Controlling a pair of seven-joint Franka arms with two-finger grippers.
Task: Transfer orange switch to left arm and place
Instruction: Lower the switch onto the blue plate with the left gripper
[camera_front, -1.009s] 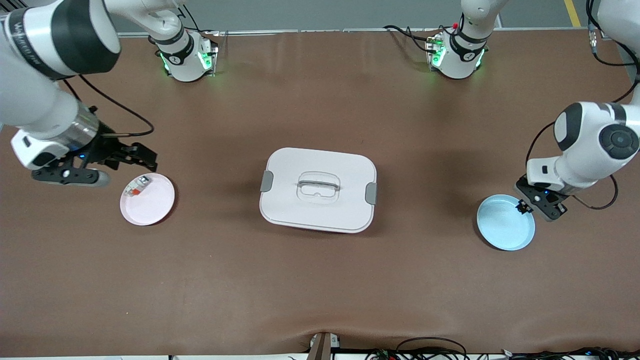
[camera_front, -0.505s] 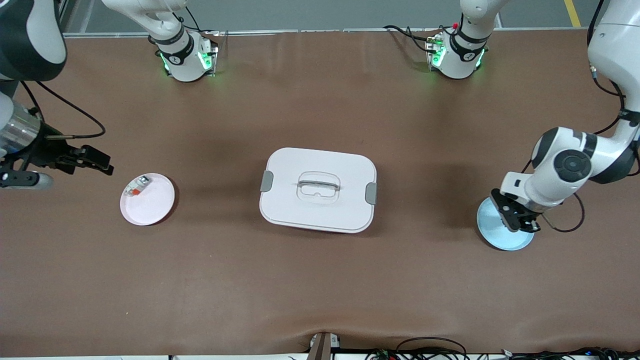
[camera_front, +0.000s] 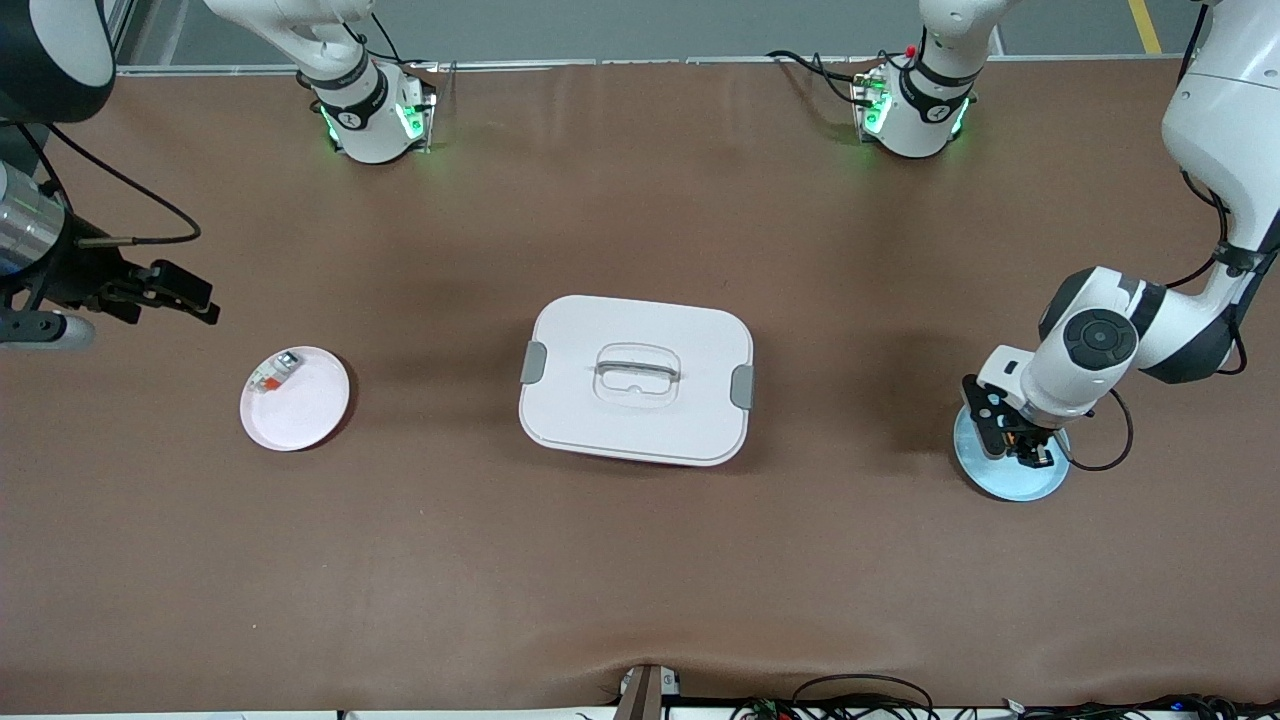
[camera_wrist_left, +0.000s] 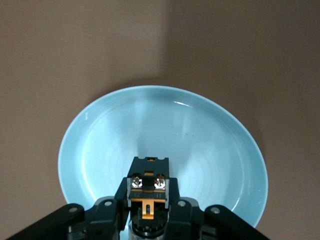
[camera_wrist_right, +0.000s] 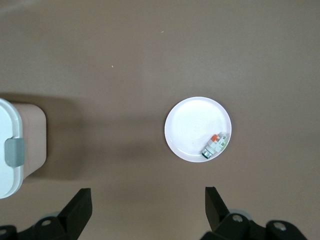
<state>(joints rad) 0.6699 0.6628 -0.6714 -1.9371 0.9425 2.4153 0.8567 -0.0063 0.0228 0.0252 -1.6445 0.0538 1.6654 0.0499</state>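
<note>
Front view: the box (camera_front: 636, 379) sits shut in the middle of the tabletop. Toward the left arm's end, the left gripper (camera_front: 1018, 447) hangs low over the blue plate (camera_front: 1000, 482), its fingers pressed on something small and dark. Toward the right arm's end, the right gripper (camera_front: 168, 292) waits in the air over bare tabletop near the pink plate (camera_front: 300, 415), where a small white piece with a red-orange patch (camera_front: 274, 373) lies.

Left wrist view: the fingers (camera_wrist_left: 172, 192) pinch the orange switch (camera_wrist_left: 148, 187), a black block with an orange tab, right above the blue plate's bowl (camera_wrist_left: 200, 135). Whether it touches the plate, I cannot tell.

Right wrist view: both fingers (camera_wrist_right: 77, 207) stand spread wide with nothing between them; the pink plate (camera_wrist_right: 190, 125) and its white piece (camera_wrist_right: 216, 145) lie below, and a corner of the box (camera_wrist_right: 10, 150) shows at the edge.

By my judgement the step in hand is the left arm's placing of the switch on the blue plate. The next move calls for lifting the switch clear and carrying it toward the right gripper, high enough or wide enough to miss the box.
</note>
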